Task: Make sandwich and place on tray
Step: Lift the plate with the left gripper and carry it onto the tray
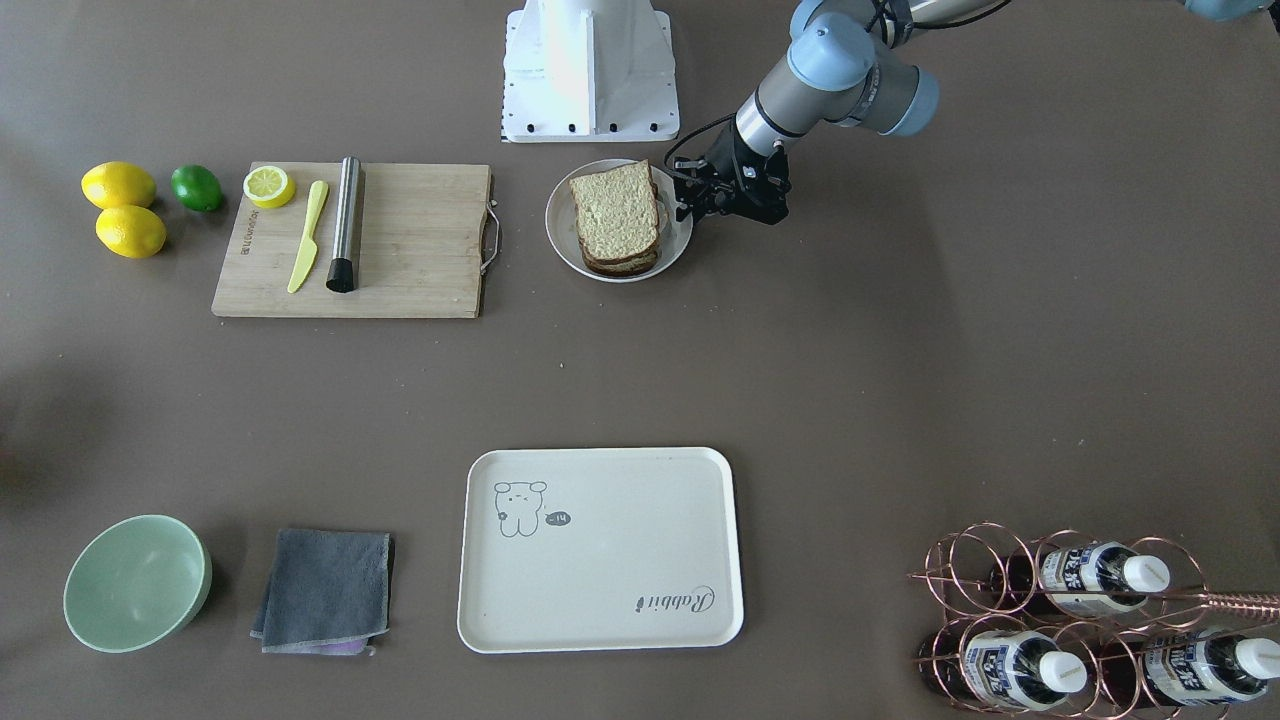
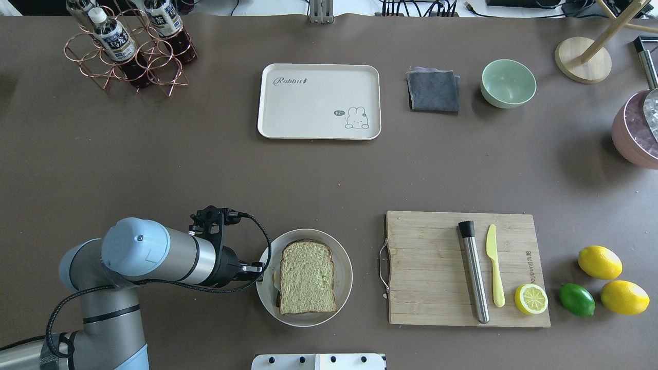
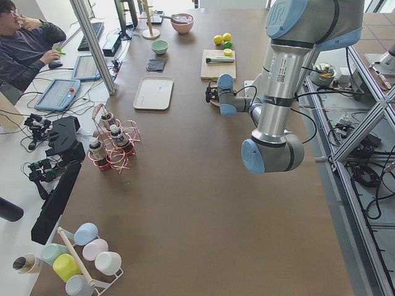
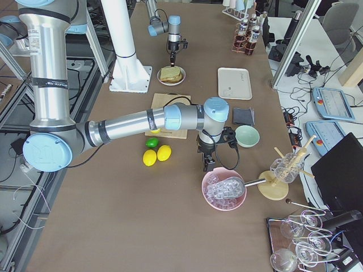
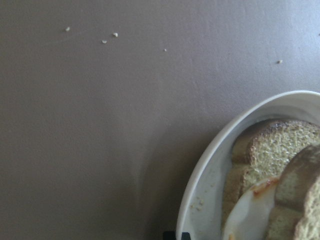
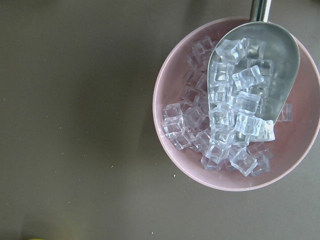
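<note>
Egg sandwich on plate, cream tray apart

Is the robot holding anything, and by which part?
Hard to tell. The left gripper sits at the rim of the plate beside the sandwich, but a pinch isn't clear. The right gripper is empty, but too small to judge whether it's open.

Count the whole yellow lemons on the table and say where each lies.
2. Both lie on the table beyond the cutting board, on the robot's right, next to the lime: the far lemon and the near lemon. The cut lemon half on the board is excluded.
</note>
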Motion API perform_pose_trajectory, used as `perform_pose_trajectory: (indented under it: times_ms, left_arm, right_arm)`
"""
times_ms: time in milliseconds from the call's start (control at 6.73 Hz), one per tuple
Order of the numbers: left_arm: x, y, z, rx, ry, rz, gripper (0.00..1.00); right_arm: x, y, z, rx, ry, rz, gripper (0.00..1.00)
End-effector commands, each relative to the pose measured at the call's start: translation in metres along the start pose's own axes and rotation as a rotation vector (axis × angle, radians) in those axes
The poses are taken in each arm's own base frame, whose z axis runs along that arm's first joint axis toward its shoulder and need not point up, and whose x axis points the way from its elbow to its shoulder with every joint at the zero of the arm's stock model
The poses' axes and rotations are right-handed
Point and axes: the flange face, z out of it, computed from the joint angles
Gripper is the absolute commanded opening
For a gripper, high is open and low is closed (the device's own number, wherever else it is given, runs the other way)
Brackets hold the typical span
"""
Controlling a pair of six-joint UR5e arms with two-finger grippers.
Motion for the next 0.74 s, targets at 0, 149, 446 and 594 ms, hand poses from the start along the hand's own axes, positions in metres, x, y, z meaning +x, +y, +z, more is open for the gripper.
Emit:
perform_pose_trajectory:
  times_ms: [0,149,446,594]
  left_arm:
    - [-0.003,-0.017,-0.010,0.021,-0.002,-0.011,0.00]
    - [-0.012,-0.039,-0.022,0.045,-0.012,-0.026,0.00]
    - [-0.010,-0.112,-0.048,0.018,0.020,-0.065,0.00]
    - [-0.005,-0.155,-0.051,0.018,0.023,-0.081,0.00]
  right_arm:
    - [0.000,0.000,0.001,0.001,0.001,-0.003,1.00]
    - [0.003,0.003,0.003,-0.005,0.002,0.006,1.00]
    - [0.005,0.004,0.006,-0.012,0.002,0.009,1.00]
    - [0.011,0.004,0.013,-0.022,-0.002,0.019,1.00]
